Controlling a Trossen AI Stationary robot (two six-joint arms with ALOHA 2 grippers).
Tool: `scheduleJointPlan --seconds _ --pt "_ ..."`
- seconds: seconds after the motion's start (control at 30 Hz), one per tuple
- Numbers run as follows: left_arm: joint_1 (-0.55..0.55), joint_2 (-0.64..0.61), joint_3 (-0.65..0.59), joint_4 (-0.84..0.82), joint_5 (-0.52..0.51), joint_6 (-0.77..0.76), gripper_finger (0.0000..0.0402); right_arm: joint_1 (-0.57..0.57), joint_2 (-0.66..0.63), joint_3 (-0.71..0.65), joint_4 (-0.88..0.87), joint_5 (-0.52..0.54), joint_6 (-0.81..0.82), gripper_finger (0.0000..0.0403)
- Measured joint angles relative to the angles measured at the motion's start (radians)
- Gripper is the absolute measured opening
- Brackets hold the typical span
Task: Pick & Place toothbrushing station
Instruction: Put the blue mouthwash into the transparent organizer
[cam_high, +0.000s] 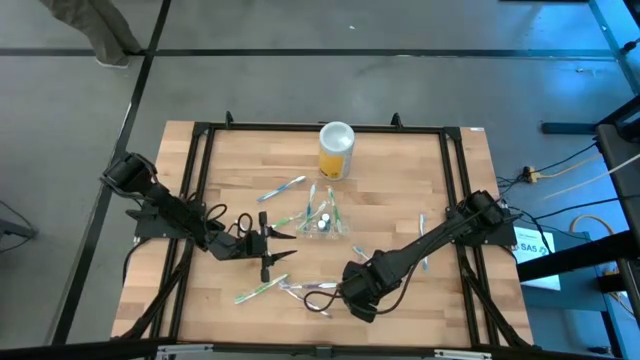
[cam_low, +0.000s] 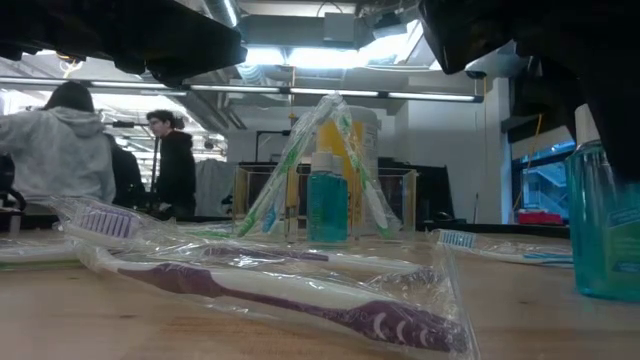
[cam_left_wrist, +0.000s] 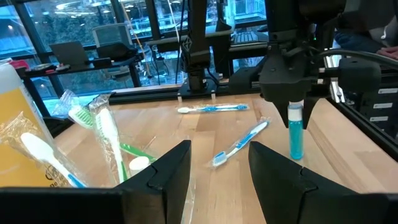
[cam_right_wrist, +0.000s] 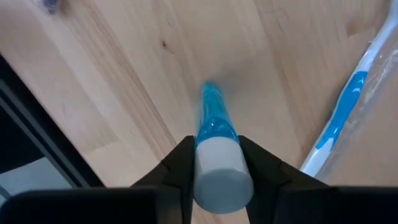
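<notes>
Right gripper (cam_right_wrist: 214, 163) clamping blue bottle (cam_right_wrist: 214, 134), bare wood around

One camera looks straight down on the whole worktop (cam_high: 400, 180). Another sits at worktop level, facing the room. Each wrist camera looks past its own fingers; both show the small blue bottle (cam_right_wrist: 214, 124), only the right one close up.

right gripper (cam_right_wrist: 216, 163) low over table, fingers clamped. left gripper (cam_left_wrist: 214, 171) hovering, fingers apart.
</notes>
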Motion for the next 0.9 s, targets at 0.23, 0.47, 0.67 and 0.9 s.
scheduleJointPlan --seconds 0.23,0.47,0.67,0.9 --pt "0.000 0.000 0.000 0.000 0.000 0.000 0.0159 0.000 0.000 0.000 0.001 0.001 -0.006 0.0095" --pt "0.000 0.000 0.000 0.000 0.000 0.000 0.0159 0.000 -0.001 0.000 -0.002 0.001 -0.007 0.0095" --pt "0.000 0.000 0.000 0.000 0.000 0.000 0.0159 -0.005 -0.001 0.011 -0.075 -0.033 -0.033 0.0095" --pt "0.016 0.000 0.000 -0.001 -0.044 -0.074 0.0159 -0.012 -0.002 0.147 -0.182 0.012 -0.077 0.0095"
